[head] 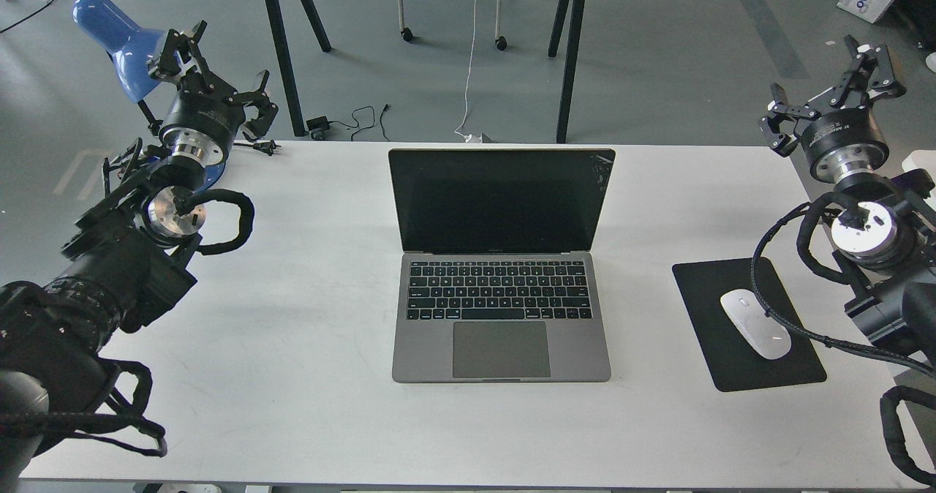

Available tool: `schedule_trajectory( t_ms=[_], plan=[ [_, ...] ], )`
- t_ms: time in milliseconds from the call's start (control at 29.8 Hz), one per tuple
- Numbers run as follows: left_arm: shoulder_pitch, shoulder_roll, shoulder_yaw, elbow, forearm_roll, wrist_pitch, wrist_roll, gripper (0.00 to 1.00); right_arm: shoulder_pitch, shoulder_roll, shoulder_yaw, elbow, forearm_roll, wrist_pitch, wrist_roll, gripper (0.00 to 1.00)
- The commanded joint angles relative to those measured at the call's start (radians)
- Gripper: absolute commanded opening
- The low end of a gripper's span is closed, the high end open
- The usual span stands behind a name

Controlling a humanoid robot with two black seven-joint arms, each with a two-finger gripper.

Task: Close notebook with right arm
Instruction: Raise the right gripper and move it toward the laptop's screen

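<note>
1. Right gripper hangs beyond the table's right edge, near the far right corner, its two claw fingers spread wide with nothing between them. It is well apart from the notebook.
2. The notebook sits in the middle of the table, its base square to the near edge and its hinge toward the far edge. The lid stands fully open, roughly upright, black screen facing the robot, keys and trackpad bare.
3. Nothing of the task looks done yet: the lid is untouched and the right arm has not come over the table top near the screen. What is left, as I judge it, is the whole job: reach in across the right edge, get the fingers behind or on top of the lid's upper rim, and press it forward and down until it lies flat on the keys.
4. Between the notebook and the right edge lies a black mouse pad with a white mouse on it; a braided cable of the right arm trails across them, so the reach will likely pass above both.
5. Left gripper is raised off the far left corner, fingers likewise apart and empty, just in front of a blue lamp.
</note>
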Motion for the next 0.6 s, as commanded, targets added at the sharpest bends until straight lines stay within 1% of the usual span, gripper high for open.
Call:
schedule_trajectory(
  t_ms=[0, 268, 369, 503, 570],
  plan=[
    [0.0, 0.0, 0.0, 0.001, -0.001, 0.0, -0.003, 1.0, -0.001, 0.015, -0.003, 0.0, 0.002, 0.005, 0.0, 1.0],
    [0.0, 0.001, -0.003, 0.001, -0.001, 0.0, -0.003, 1.0, 0.033, 0.036, -0.052, -0.009, -0.003, 0.003, 0.0, 1.0],
    [0.0, 0.001, -0.003, 0.001, -0.001, 0.0, -0.003, 1.0, 0.105, 0.07, -0.113, -0.083, -0.006, 0.0, 0.0, 1.0],
    [0.0, 0.001, -0.002, 0.001, -0.001, 0.0, -0.003, 1.0, 0.2, 0.161, -0.195, -0.193, -0.004, 0.002, 0.004, 1.0],
    [0.0, 0.001, -0.002, 0.001, -0.001, 0.0, -0.003, 1.0, 0.223, 0.196, -0.212, -0.215, -0.004, 0.003, 0.004, 1.0]
  ],
)
